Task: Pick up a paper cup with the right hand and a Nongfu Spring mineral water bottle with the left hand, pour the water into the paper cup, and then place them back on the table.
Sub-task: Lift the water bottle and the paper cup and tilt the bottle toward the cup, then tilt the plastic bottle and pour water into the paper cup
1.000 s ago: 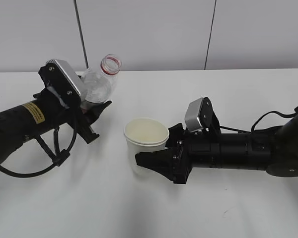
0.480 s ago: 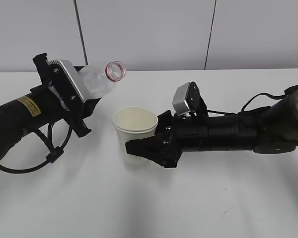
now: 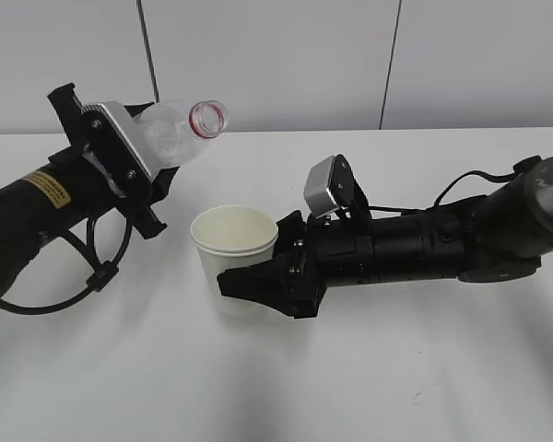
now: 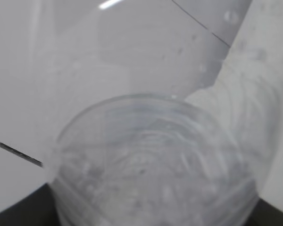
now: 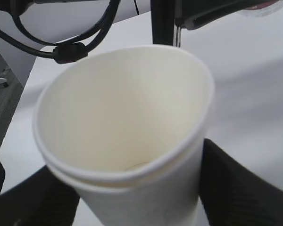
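A: Since the earlier frames your right hand (image 3: 258, 281) has slid the paper cup (image 3: 234, 257) left from centre frame, and your left hand (image 3: 152, 175) has tipped the Nongfu Spring mineral water bottle (image 3: 180, 129) further over.

B: Jaws?

A: Right pair pinches the cup's lower wall, one black finger on each side in the right wrist view (image 5: 231, 188). Left pair is clamped on the bottle body; the left wrist view is filled with clear plastic (image 4: 155, 165).

B: Where's the bottle mouth?

A: Upper left of the exterior frame, red neck ring facing right, above and left of the cup rim, well apart from it.

B: Cup?

A: Left of centre, upright, over the table (image 3: 424, 387); can't tell whether it touches.
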Controlling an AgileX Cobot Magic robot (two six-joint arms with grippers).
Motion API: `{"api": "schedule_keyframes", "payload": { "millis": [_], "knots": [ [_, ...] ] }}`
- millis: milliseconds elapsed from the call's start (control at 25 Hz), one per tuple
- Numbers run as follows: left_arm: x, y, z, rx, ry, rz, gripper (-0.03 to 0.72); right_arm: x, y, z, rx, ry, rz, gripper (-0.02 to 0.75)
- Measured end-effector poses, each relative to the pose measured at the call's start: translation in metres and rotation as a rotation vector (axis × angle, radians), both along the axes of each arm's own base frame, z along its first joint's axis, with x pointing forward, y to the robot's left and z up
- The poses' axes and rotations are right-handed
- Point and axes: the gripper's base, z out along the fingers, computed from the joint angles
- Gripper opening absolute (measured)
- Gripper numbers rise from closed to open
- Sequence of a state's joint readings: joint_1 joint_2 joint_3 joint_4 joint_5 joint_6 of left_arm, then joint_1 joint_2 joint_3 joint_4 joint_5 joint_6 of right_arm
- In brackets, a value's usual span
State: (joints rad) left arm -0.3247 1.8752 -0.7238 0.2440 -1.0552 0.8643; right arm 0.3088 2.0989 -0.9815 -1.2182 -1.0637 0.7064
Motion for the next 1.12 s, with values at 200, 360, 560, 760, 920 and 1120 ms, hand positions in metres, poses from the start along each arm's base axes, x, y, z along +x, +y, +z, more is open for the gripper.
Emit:
{"api": "schedule_keyframes", "payload": {
  "millis": [200,360,560,760,920,1120],
  "knots": [
    [0.0004,0.0007,0.0031,0.098,-0.097,0.008,0.418,0.0002,0.0001,0.0002,0.001,0.003,-0.001,0.525],
    [0.0005,0.0008,0.0031,0.170,-0.139,0.009,0.418,0.0002,0.0001,0.0002,0.001,0.003,-0.001,0.525],
    [0.0006,0.0009,0.0031,0.235,-0.177,0.011,0.418,0.0002,0.0001,0.0002,0.001,0.003,-0.001,0.525],
    [0.0008,0.0014,0.0032,0.263,-0.193,0.016,0.418,0.0039,0.0011,0.0034,0.009,-0.010,-0.005,0.525],
    [0.0021,0.0038,0.0034,0.302,-0.213,0.046,0.418,0.0070,0.0021,0.0063,0.014,-0.023,-0.007,0.525],
    [0.0025,0.0045,0.0035,0.328,-0.226,0.055,0.418,0.0071,0.0020,0.0064,0.015,-0.022,-0.008,0.525]
  ]
}}
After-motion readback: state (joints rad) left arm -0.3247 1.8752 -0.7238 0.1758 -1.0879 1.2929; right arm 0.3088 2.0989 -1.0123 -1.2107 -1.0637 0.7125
